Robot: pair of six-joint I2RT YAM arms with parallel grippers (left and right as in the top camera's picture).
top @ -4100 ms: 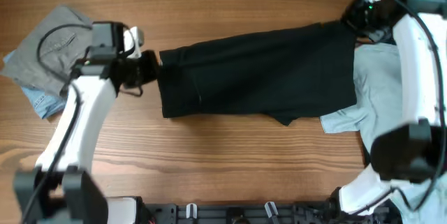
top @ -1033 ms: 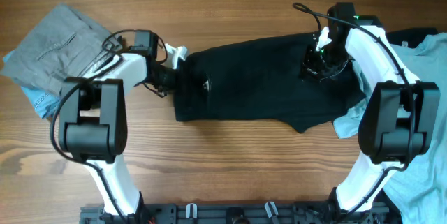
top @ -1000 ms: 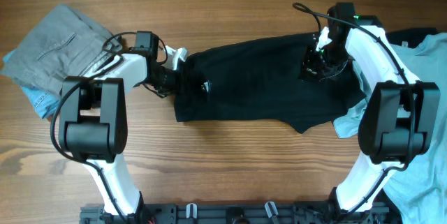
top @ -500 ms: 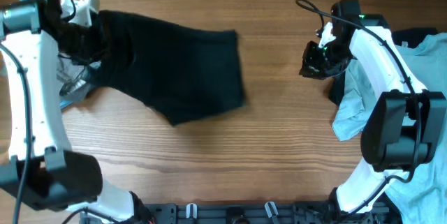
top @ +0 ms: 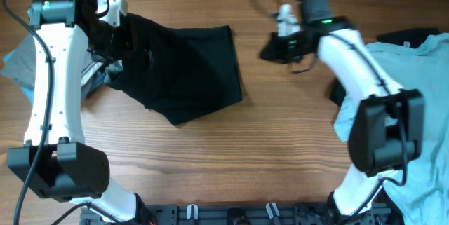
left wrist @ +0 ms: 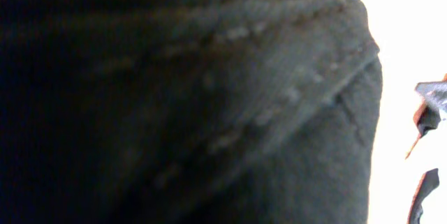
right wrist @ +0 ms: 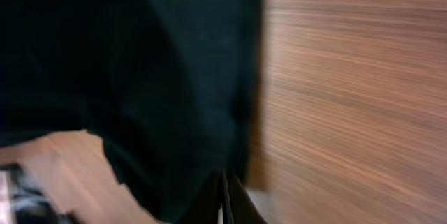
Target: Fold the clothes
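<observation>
Right gripper (top: 269, 48) first: fingers pressed together, nothing between them (the right wrist view is smeared, but the tips meet over bare wood). It hangs above the brown wooden table (top: 280, 148), far of centre.

Just to its left, and a touch nearer, is the loose right-hand edge of the large plain black shorts-like garment (top: 189, 71). That garment sprawls across the left half of the table with its long axis roughly left to right.

At the garment's far left corner, the left gripper (top: 119, 39) has cloth gathered up into it, creases fanning away. Its wrist camera shows mostly dark weave, so I read that as a pinch on the corner. The corner overlaps crumpled grey trousers (top: 15, 60).

A pale blue T-shirt (top: 421, 64) waits at the right edge.

By my reckoning the right arm is nearer that loose edge, and the fold depends on it reaching left to take it.
</observation>
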